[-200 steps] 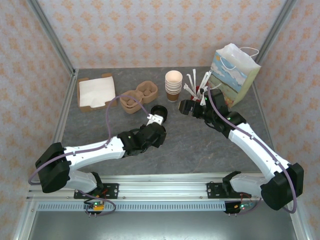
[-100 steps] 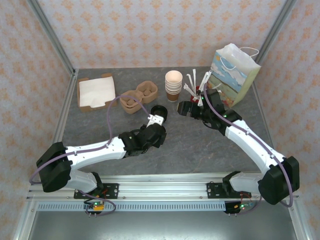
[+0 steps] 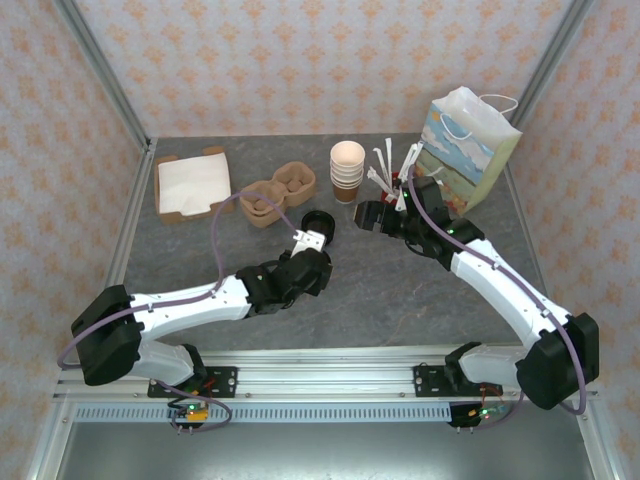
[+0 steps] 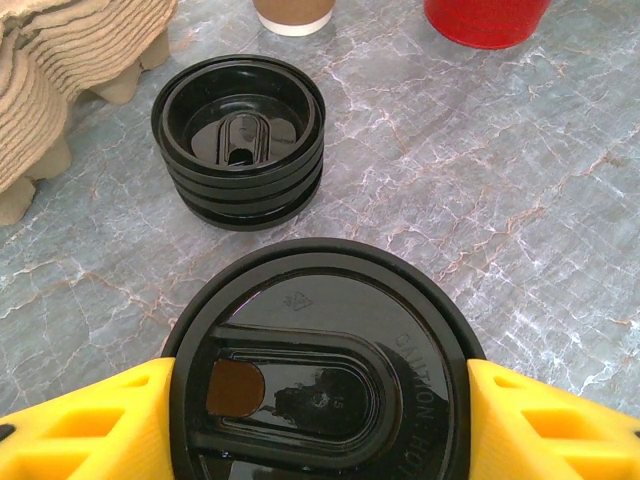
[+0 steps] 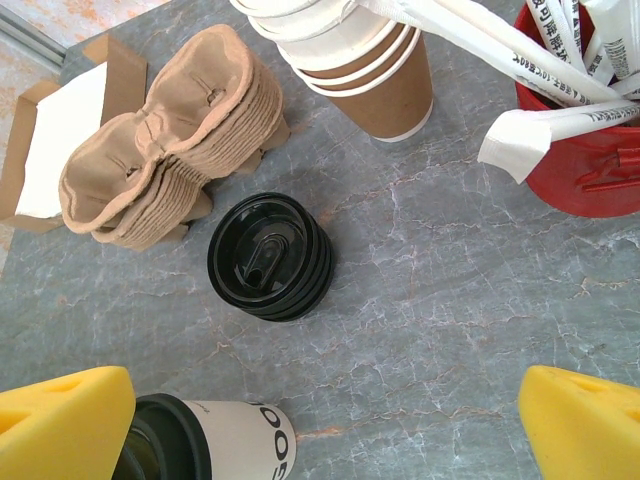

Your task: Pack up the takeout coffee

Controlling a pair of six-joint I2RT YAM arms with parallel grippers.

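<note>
Right gripper [image 5: 320,420] has nudged slightly farther in, fingers spread wide and empty. The left gripper [image 4: 320,420] hasn't budged, its fingers clamped on the lidded takeout coffee [image 4: 325,340] mid-table. So nothing's packed yet: the paper bag [image 3: 470,150] stands far right, contents hidden. The red cup [image 5: 585,160] holds stirrers.

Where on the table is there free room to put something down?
Free: the table's bare middle, nearer than the lid stack; also the strip nearer than the napkin box. Crowded: the back row, from cup carriers through stacked cups and stirrer cup to the bag.
</note>
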